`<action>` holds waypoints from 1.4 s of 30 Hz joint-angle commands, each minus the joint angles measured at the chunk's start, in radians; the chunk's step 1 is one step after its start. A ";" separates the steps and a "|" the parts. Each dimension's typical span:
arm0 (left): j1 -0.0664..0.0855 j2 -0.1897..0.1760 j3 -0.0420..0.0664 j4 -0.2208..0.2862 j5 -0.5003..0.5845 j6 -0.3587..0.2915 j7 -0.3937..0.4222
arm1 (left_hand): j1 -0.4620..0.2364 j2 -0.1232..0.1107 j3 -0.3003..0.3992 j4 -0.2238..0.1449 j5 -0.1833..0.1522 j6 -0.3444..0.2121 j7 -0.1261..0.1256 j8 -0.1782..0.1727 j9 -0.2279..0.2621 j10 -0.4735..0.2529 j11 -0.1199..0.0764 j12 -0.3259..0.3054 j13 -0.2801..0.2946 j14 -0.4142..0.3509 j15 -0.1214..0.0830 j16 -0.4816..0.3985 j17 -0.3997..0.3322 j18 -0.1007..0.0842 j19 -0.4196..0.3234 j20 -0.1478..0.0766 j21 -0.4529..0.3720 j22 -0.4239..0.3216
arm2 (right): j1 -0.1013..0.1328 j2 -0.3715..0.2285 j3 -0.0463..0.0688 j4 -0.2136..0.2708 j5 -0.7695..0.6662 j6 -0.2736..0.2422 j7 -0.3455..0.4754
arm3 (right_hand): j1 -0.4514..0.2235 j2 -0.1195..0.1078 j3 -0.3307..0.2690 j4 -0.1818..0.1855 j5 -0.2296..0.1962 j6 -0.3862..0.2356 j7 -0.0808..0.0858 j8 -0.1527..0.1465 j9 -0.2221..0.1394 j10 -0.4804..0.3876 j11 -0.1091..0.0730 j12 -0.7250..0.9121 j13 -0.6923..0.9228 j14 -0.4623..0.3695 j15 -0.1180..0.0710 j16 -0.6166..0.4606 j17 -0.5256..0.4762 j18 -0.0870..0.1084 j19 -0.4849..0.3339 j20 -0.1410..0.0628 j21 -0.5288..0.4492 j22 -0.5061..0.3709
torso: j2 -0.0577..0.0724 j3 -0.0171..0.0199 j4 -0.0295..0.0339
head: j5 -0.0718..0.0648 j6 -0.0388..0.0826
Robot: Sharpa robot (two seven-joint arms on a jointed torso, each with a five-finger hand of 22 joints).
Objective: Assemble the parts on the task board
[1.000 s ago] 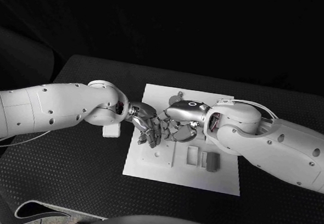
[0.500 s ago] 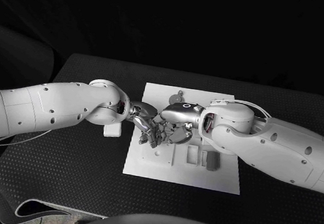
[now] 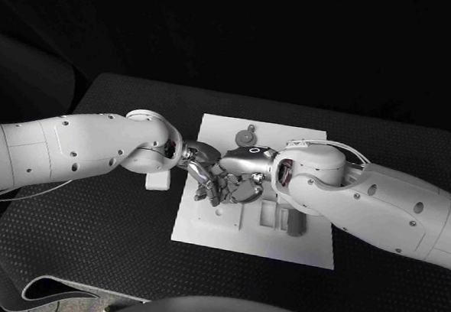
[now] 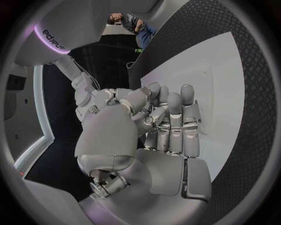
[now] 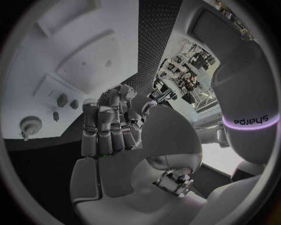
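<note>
A: Near edge first. What's on the task board?

B: White plate, mid surface. Near edge of it is bare. Right of centre there's a rectangular frame with a dark grey block part just beside it, on its right. Can't tell if the block sits in a recess or just lies on top.

A: Hands?

B: Both over the board's middle, meeting. Left hand comes in from the left with fingers straight and side by side, pointing toward the near edge. Right hand is right against it, fingers curled, tips touching or nearly touching the left hand's.

A: Holding anything?

B: Can't tell for either. The contact zone is hidden in the head view, and each wrist view shows only the backs of the fingers. No part visible in a grasp.

A: Far side?

B: A round knob-like part stands on the board past the hands; the right wrist view has it too, with a few small dark pieces near it on the plate. Also a raised white panel on the board there.

A: Off the board?

B: A small white block on the surface, under the left wrist, just beside the board's left edge.
</note>
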 commanded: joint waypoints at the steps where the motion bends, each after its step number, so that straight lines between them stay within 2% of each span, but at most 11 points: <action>1: 0.000 0.004 0.001 0.003 -0.005 0.019 0.003 | 0.001 0.013 0.007 0.002 0.006 0.005 -0.003 0.002 0.002 0.008 -0.001 0.007 0.002 0.000 -0.005 0.006 0.001 0.016 0.004 -0.006 0.003 0.021 | -0.001 0.002 -0.001 -0.001 0.006 0.033 -0.002 | -0.013 -0.002 -0.005 0.000 0.002 0.020 0.016 0.004 0.000 0.009 0.001 -0.006 -0.002 0.001 0.001 0.000 0.000 0.061 -0.001 0.005 -0.002 0.012 | 0.000 -0.0001 -0.0003 | -0.001 -0.003; 16: 0.001 0.006 0.001 0.003 -0.031 0.018 -0.003 | 0.001 0.013 0.007 0.002 0.006 0.005 -0.003 0.002 0.004 0.008 -0.002 0.007 0.003 0.001 -0.006 0.006 0.002 0.016 0.004 -0.006 0.004 0.021 | -0.001 0.004 -0.002 -0.002 0.019 0.058 -0.009 | -0.052 0.022 -0.002 0.006 0.002 0.051 0.023 0.018 -0.004 0.012 0.007 -0.006 -0.007 0.001 0.006 0.000 -0.001 0.061 0.002 0.006 -0.006 0.011 | 0.000 0.0002 -0.0003 | 0.000 -0.007; 26: 0.001 0.009 0.001 0.000 -0.045 0.018 -0.003 | 0.001 0.014 0.008 0.002 0.005 0.005 -0.003 0.002 0.005 0.008 -0.002 0.008 0.004 0.001 -0.006 0.006 0.002 0.016 0.004 -0.006 0.005 0.021 | -0.001 0.004 -0.002 -0.005 0.019 0.050 -0.009 | -0.079 0.054 0.006 0.007 0.002 0.108 0.004 0.053 0.015 0.028 -0.006 0.003 -0.009 0.002 -0.006 -0.001 -0.001 0.061 0.005 0.005 -0.007 0.012 | 0.000 0.0006 -0.0002 | -0.003 -0.011; 42: 0.001 0.011 0.000 -0.006 -0.055 0.024 -0.006 | 0.002 0.014 0.009 0.001 0.000 0.005 -0.003 0.001 0.009 0.007 -0.002 0.008 0.006 0.001 -0.006 0.006 0.003 0.016 0.005 -0.007 0.006 0.021 | -0.001 -0.005 -0.002 -0.004 0.016 0.010 -0.014 | -0.076 0.041 0.011 0.001 0.003 0.118 -0.002 0.063 0.028 0.039 -0.012 0.006 -0.011 0.008 -0.012 -0.003 -0.003 0.061 0.010 0.001 -0.007 0.012 | 0.000 0.0012 -0.0004 | -0.008 -0.013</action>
